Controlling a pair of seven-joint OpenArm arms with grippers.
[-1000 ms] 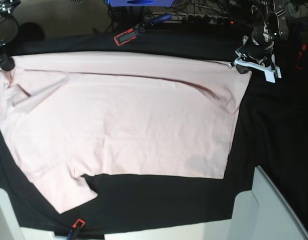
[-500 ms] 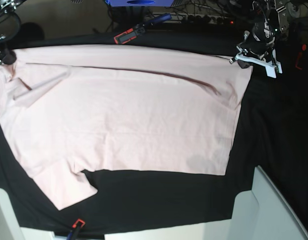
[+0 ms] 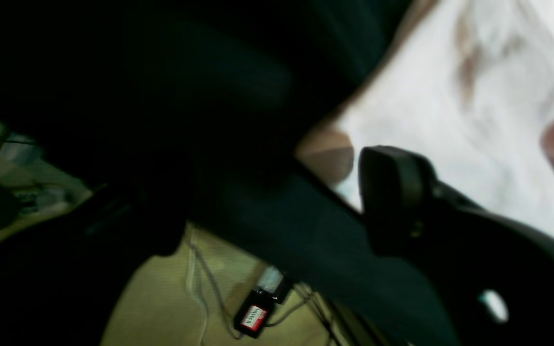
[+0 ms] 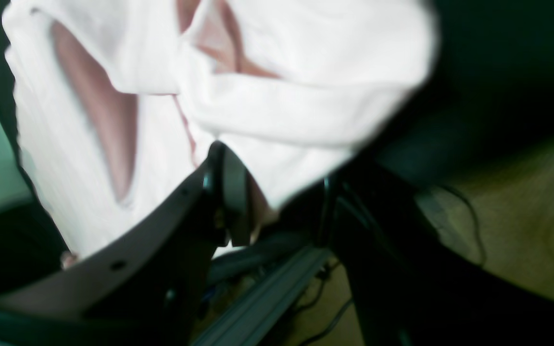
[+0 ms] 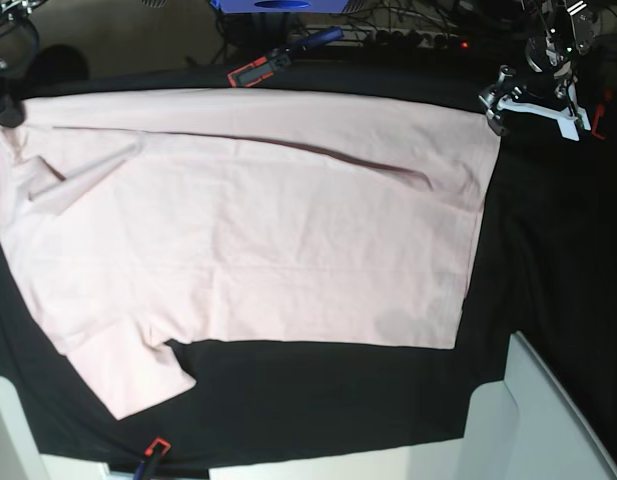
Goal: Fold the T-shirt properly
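On the black table cloth the T-shirt lies flat, long axis 9 to 3 o'clock. Right gripper, at 9 o'clock: jaws part open around the sleeve-end fabric. Left gripper, at 2 o'clock: jaws wide, holding nothing, just beside the hem corner, shirt toward its 8 o'clock

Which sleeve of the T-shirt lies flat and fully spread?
The sleeve at the lower left of the T-shirt; the upper-left sleeve is folded over the body.
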